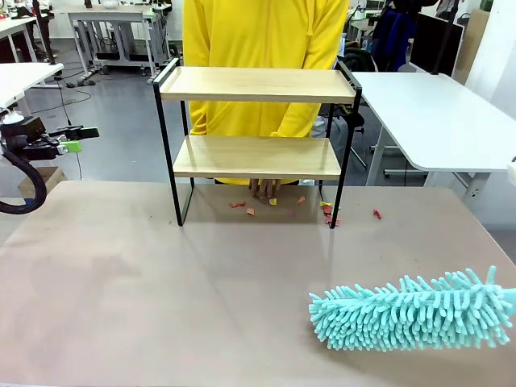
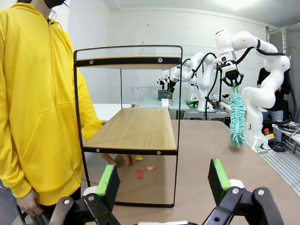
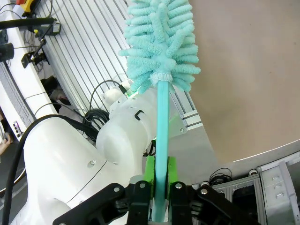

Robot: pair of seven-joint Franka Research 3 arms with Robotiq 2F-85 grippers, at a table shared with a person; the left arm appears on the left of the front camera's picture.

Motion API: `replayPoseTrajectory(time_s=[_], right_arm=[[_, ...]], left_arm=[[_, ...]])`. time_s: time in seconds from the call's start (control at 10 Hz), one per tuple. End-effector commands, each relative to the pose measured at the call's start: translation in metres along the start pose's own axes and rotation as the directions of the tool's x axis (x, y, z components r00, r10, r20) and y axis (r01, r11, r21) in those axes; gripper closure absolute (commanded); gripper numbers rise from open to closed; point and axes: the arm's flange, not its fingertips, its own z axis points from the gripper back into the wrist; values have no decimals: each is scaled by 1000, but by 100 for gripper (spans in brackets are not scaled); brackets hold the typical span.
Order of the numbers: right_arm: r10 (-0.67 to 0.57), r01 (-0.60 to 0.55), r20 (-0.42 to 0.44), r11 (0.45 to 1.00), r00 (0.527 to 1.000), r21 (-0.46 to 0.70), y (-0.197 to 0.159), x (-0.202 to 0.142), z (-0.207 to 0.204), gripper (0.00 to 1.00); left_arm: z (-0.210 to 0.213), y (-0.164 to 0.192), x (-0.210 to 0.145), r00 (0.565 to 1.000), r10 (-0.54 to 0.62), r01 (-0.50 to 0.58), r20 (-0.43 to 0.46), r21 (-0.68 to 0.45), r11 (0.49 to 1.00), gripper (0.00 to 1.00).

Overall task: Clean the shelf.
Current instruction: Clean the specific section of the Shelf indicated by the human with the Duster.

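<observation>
Right gripper (image 3: 159, 174) pinched the handle of the duster (image 1: 411, 313); left gripper (image 2: 164, 179) stood spread at nine o'clock. We noted the shelf (image 1: 256, 85) at twelve o'clock, its boards apparently bare, the duster at five o'clock well apart from it, and scraps (image 1: 250, 211) beneath. We judged dusting not yet begun.

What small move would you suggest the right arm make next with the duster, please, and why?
Probably carry the turquoise duster, clamped by its handle between the fingers of the right gripper, across toward the shelf. It hangs low over the table's near right, apart from the shelf, and small scraps lie on the table beneath the lower board, near the person's hand.
</observation>
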Motion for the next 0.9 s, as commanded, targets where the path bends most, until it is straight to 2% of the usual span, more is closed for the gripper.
replayPoseTrajectory(time_s=[0.0,0.8], right_arm=[[-3,3,4,1000,1000,10,2,2,0,87],[-3,3,4,1000,1000,10,2,2,0,87]], left_arm=[[-1,-3,2,1000,-9,9,3,2,1000,0],[-1,-3,2,1000,-9,9,3,2,1000,0]])
